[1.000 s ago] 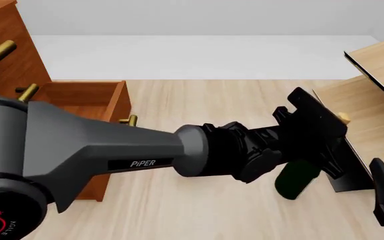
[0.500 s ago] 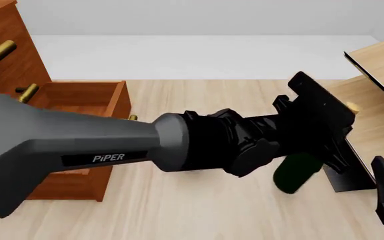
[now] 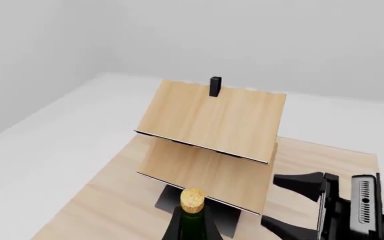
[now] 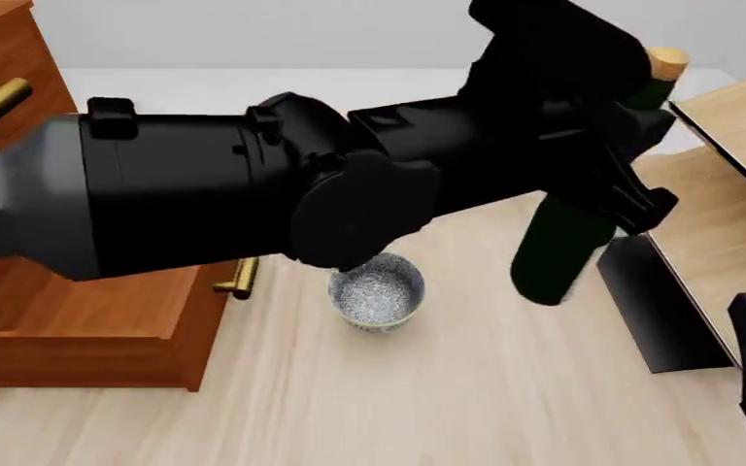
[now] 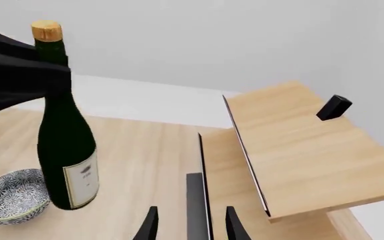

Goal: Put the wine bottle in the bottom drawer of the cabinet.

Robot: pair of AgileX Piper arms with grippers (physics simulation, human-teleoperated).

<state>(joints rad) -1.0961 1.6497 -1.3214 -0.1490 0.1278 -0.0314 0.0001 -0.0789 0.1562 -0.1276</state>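
Looking along the left gripper, the left wrist view shows its black fingers closed on the neck of the dark green glass wine bottle with its tan cork, the pale light-wood rack beyond. From the front, the bottle hangs upright above the table, right of the blue-patterned bowl; the reddish-brown wooden bottom drawer stands pulled open from the cabinet at left. Seen from the right wrist, the right gripper has its jaws parted, holding nothing.
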